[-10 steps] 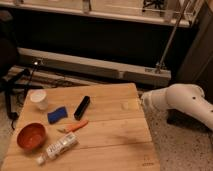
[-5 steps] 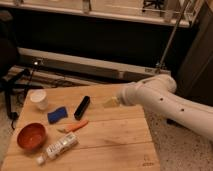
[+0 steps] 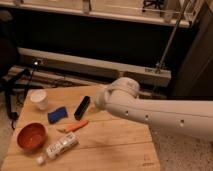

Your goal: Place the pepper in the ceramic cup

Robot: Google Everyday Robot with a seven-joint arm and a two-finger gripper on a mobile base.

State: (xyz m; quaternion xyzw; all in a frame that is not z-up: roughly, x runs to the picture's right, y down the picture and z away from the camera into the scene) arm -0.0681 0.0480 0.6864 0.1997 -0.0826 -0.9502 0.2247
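The pepper [image 3: 75, 126] is small, slender and orange-red, and lies on the wooden table [image 3: 117, 145] left of centre. The ceramic cup [image 3: 39, 98] is white and stands upright at the table's far left corner. My white arm reaches in from the right over the table. The gripper [image 3: 100, 99] is at the arm's left end, just right of a black bar [image 3: 82, 107]. It is above and to the right of the pepper and well right of the cup.
A blue object [image 3: 57, 114] lies between the cup and the black bar. A red-orange bowl [image 3: 31, 136] sits at the front left. A clear plastic bottle [image 3: 59, 146] lies on its side beside the bowl. A dark shelf and rails run behind the table.
My arm has swung left from the table's right side across its far half, and its end now sits by the black bar. The objects have not moved.
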